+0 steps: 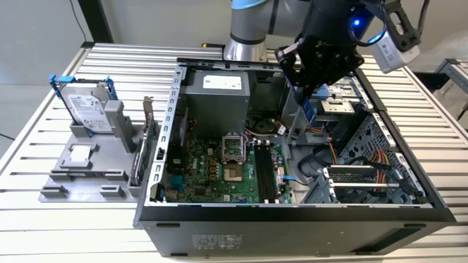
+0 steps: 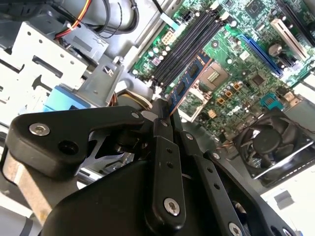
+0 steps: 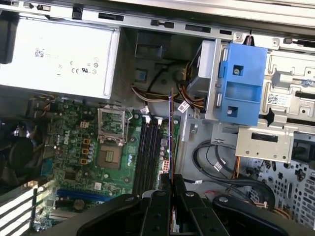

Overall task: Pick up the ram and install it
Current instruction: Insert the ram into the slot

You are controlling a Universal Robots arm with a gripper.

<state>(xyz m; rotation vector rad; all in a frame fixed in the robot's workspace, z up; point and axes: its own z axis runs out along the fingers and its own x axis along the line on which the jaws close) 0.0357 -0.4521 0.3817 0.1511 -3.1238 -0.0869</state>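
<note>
One thin, flat ram (image 2: 189, 78), a dark narrow board studded with chips, sits clamped edgewise between the black metal fingers of the hand (image 2: 165, 112). In the exterior view it hangs upright over the open steel case (image 1: 292, 227), above the green motherboard (image 1: 212, 175) and near its long black slots (image 3: 147, 152).

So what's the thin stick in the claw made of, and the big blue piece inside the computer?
The ram, pinched in the gripper, looks like circuit board: flat, dark, dotted with chips. The blue bracket looks like moulded plastic, smooth and evenly coloured.
</note>
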